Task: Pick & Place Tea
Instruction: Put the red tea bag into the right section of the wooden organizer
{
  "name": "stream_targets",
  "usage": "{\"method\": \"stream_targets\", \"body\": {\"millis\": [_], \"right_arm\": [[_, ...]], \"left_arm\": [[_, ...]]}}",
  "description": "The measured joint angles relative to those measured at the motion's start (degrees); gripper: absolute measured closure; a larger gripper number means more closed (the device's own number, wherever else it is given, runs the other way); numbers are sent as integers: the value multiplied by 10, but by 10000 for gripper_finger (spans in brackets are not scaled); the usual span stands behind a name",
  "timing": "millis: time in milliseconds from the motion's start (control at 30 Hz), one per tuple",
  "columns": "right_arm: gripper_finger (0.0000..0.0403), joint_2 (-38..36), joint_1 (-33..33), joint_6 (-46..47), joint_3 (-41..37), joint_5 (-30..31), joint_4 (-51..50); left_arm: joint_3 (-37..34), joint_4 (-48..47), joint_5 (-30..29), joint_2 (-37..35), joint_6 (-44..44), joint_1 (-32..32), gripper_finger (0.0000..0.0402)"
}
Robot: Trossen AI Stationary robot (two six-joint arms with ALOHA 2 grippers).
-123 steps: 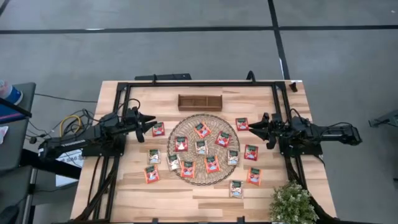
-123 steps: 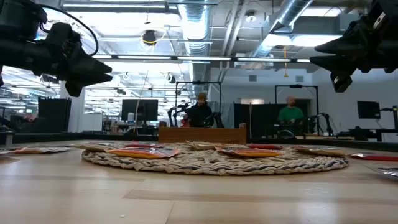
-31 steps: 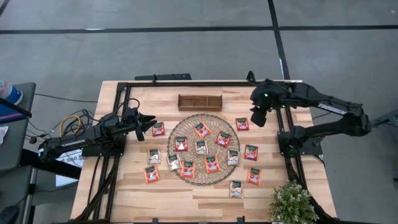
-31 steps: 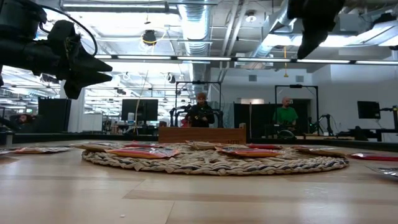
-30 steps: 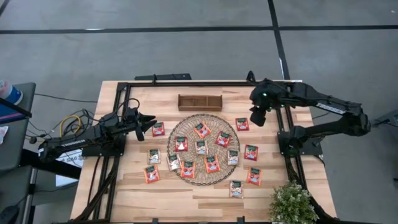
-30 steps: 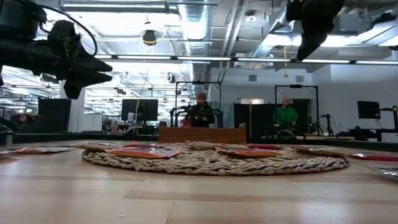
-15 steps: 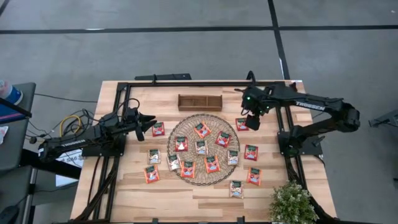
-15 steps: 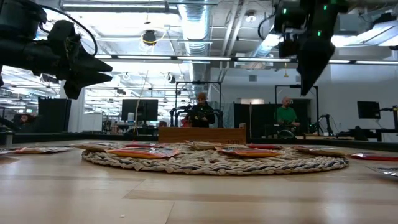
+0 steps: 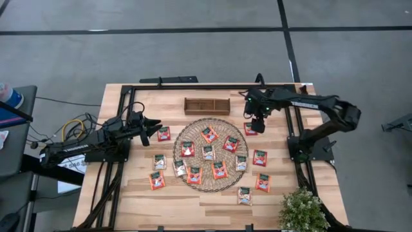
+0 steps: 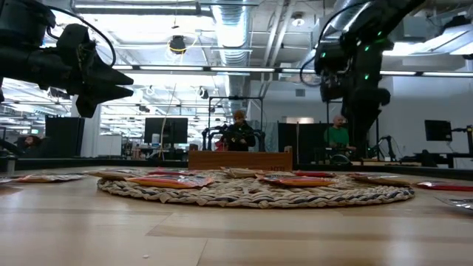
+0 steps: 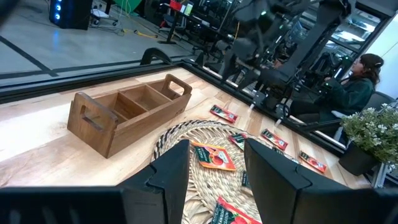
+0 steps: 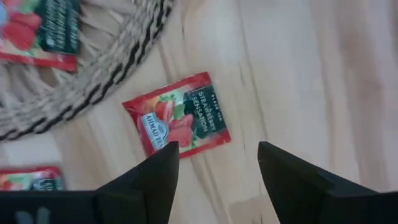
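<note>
**Inspector:** Report the working tool.

**Assistant:** The right gripper [image 9: 256, 124] stands right of centre in the high view, pointing down over the table [image 9: 283, 200]. In its wrist view the two fingers [image 12: 158, 168] are spread apart with nothing between them.

**Inspector:** Which step is in hand?

**Assistant:** By my judgement, the approach to a pick; no grasp is made yet.

**Inspector:** Where is the target relative to the tool?

**Assistant:** A red sachet [image 12: 177, 121] lies flat on bare wood directly beneath the spread fingers, slightly skewed to them, just outside the rim of the woven mat [image 9: 182, 138]. In the high view the gripper covers only part of it.

**Inspector:** What does the next move call for?

**Assistant:** Probably a straight descent, then closing on an edge. The sachet is thin and flat, so the fingertips must nearly meet the wood.

**Inspector:** And outward?

**Assistant:** More sachets lie on the mat and around it. The wooden tray [image 9: 206, 106] sits above the mat in the frame. The left gripper [image 9: 154, 125] waits at centre left, fingers parted and empty.
</note>
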Motion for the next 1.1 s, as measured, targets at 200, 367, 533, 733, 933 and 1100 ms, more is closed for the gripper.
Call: {"method": "stream_targets", "body": {"millis": [200, 367, 533, 733, 933, 1100], "right_arm": [[173, 68, 1, -39, 0, -8, 24], [172, 103, 1, -56, 1, -8, 35], [172, 126, 1, -56, 1, -7, 45], [176, 134, 0, -61, 6, -7, 60], [179, 130, -8, -62, 7, -8, 59], [180, 130, -13, -69, 7, -8, 64]], "left_arm": [[0, 0, 0, 0, -2, 0, 256], [0, 0, 0, 0, -2, 0, 256], [0, 0, 0, 0, -2, 0, 256], [0, 0, 0, 0, -2, 0, 256], [0, 0, 0, 0, -3, 0, 256], [0, 0, 0, 0, -3, 0, 256]]}}
